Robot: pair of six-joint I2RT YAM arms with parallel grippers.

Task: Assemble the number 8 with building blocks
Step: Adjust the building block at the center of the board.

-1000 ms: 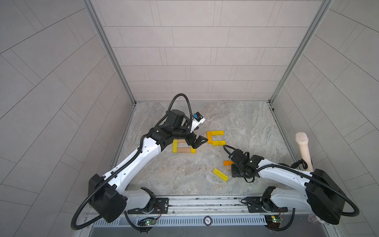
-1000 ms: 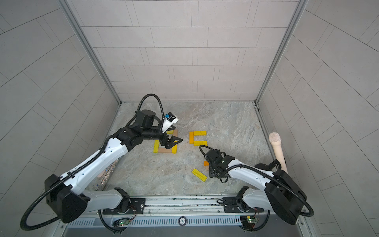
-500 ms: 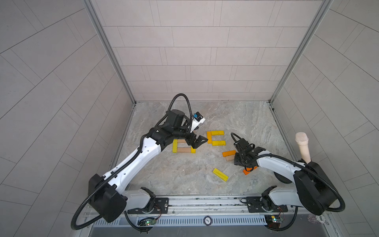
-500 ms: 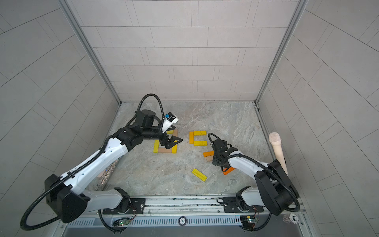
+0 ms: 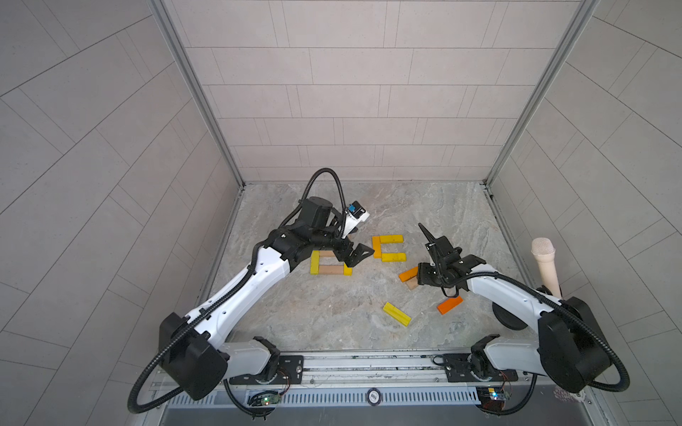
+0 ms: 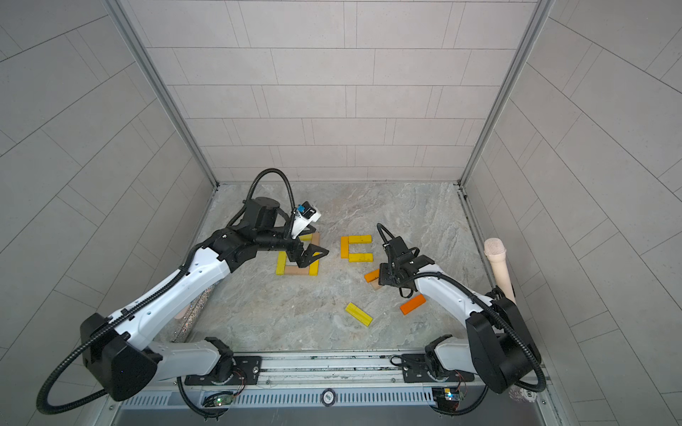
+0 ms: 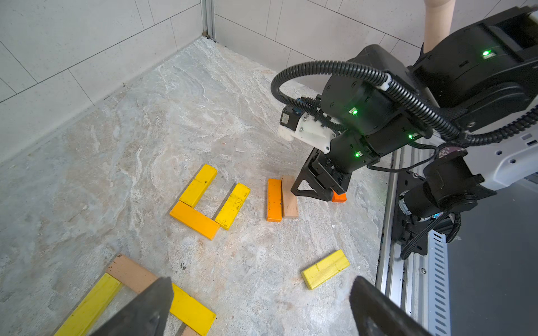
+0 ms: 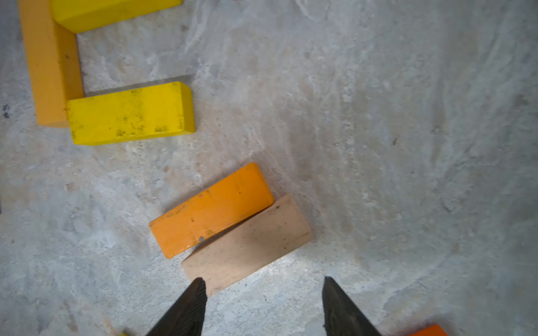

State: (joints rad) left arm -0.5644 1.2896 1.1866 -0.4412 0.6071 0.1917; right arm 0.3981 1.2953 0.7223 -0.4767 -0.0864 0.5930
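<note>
Since a second ago the right fingers [image 8: 186,311] swung farther out and parted; they were empty, one tip at the end of the tan bar [image 8: 247,244] lying flush against an orange bar [image 8: 211,209], probably lining up the next pick. The left fingers [image 7: 145,308] hung wide apart, empty, over the unfinished 8 [image 5: 329,270], likely waiting; a yellow bar [image 5: 396,314] lay loose on the tabletop [image 5: 332,313].

**Counts on the counter [image 6: 280,317]**

6 yellow flat rectangular wooden bars [image 6: 281,263] [image 6: 314,272] [image 6: 306,238] [image 6: 360,239] [image 6: 361,257] [image 6: 358,314]. 3 orange flat rectangular wooden bars [image 6: 344,247] [image 6: 372,275] [image 6: 412,304]. 4 plain tan flat rectangular wooden bars [image 6: 295,272] [image 6: 317,239] [image 6: 375,284] showing; part of one cluster hidden under an arm, can't count there. 1 beige microphone [image 6: 500,273]. 1 glittery silver microphone [image 6: 197,311], mostly covered. 2 white-and-black robot arms [image 6: 177,291] [image 6: 446,295].
</note>
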